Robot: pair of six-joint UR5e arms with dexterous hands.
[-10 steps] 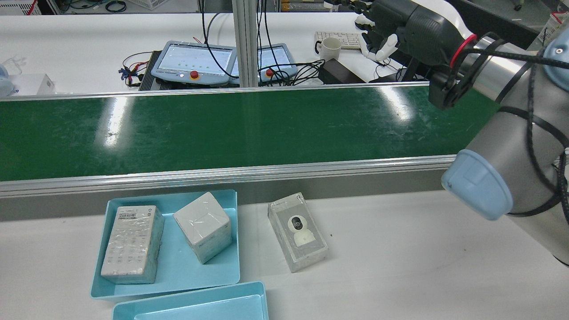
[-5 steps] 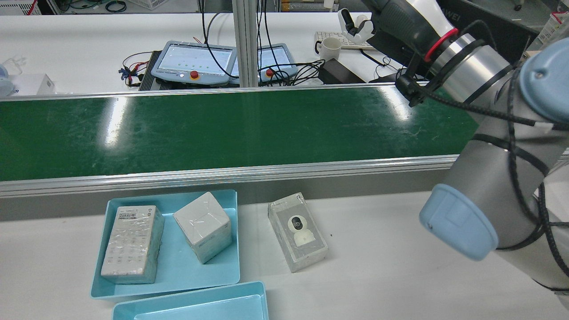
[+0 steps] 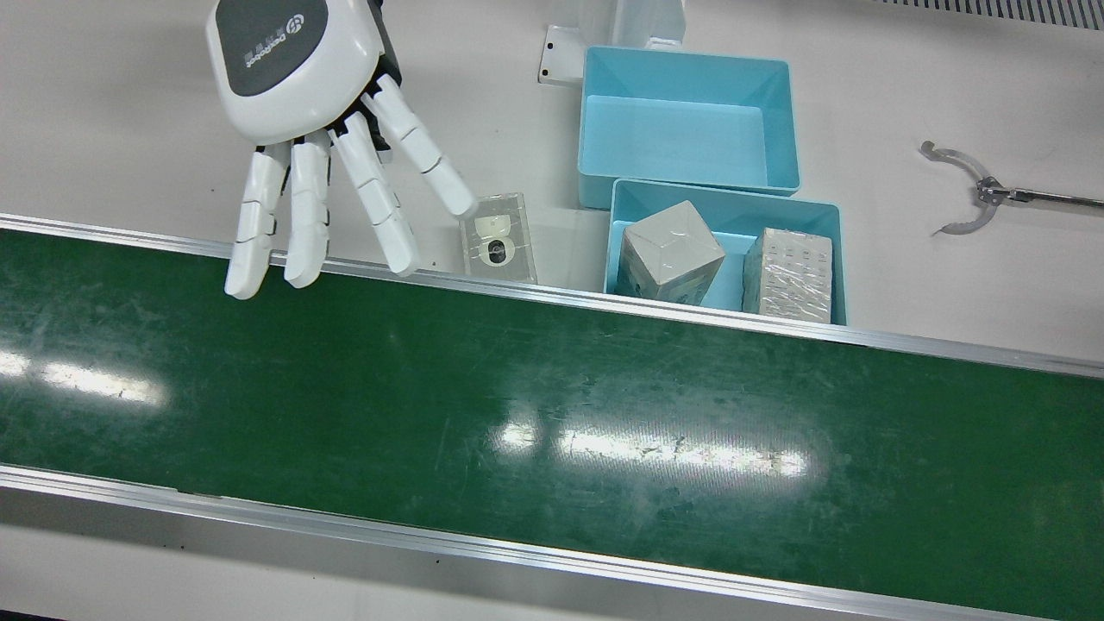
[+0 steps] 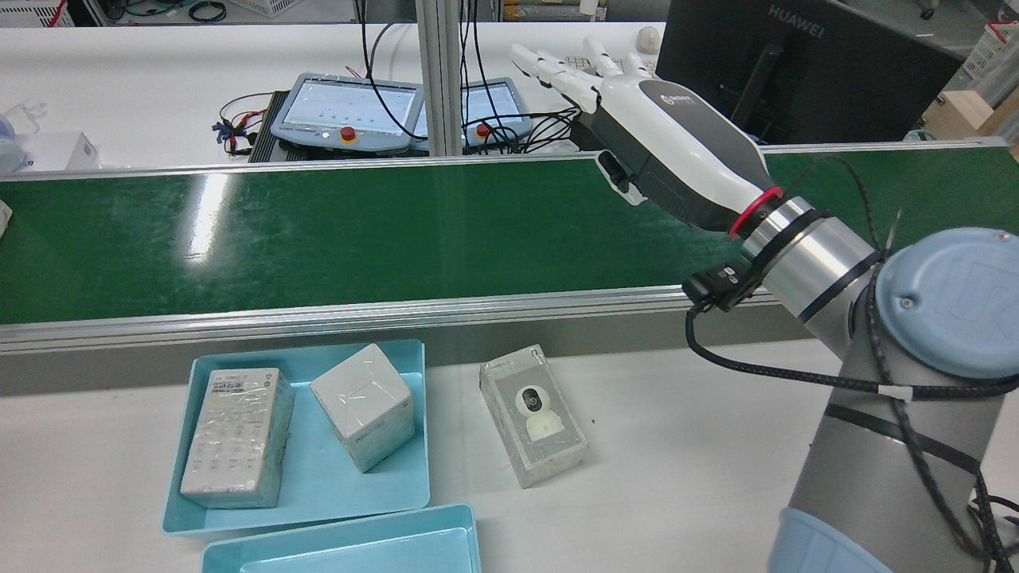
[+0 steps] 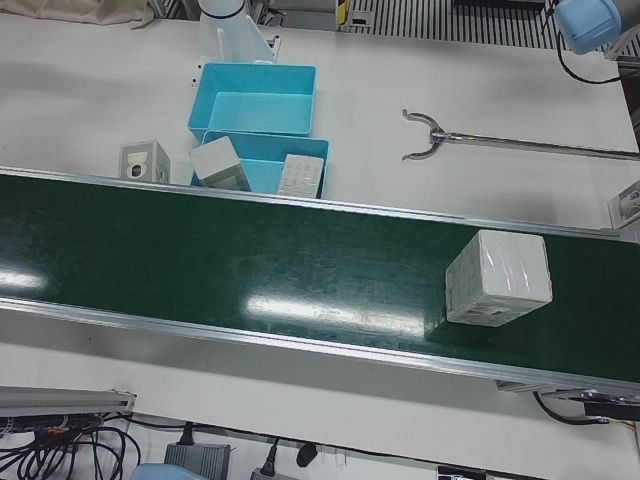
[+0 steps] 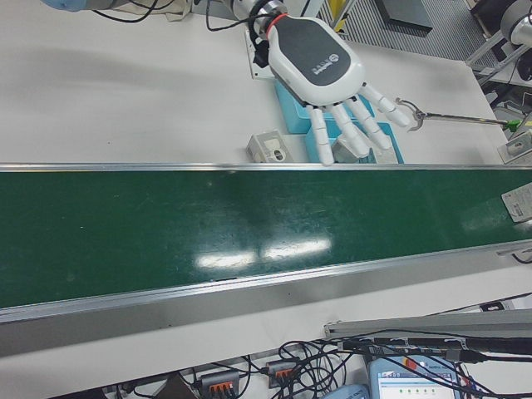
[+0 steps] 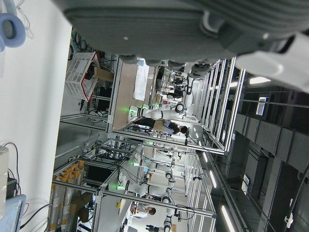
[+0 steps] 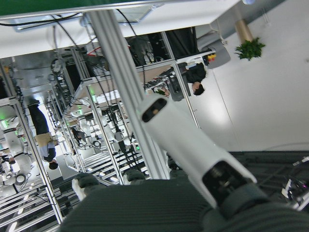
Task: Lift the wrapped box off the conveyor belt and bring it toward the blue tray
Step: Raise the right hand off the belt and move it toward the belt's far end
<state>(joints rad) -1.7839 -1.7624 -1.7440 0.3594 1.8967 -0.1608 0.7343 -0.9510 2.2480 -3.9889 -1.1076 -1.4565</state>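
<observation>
Two wrapped boxes point(image 3: 733, 263) (side by side) fill one blue tray point(image 3: 824, 211).

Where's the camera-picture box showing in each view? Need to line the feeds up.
Front view: camera-picture box, upper middle, on the white table at the belt's far rail.
Rear view: lower middle, right of the blue tray.
Left-front view: upper left.
Right-front view: upper middle, below the right hand.
Hand views: not in them.
Shared landmark: the blue tray holding two wrapped boxes.
</observation>
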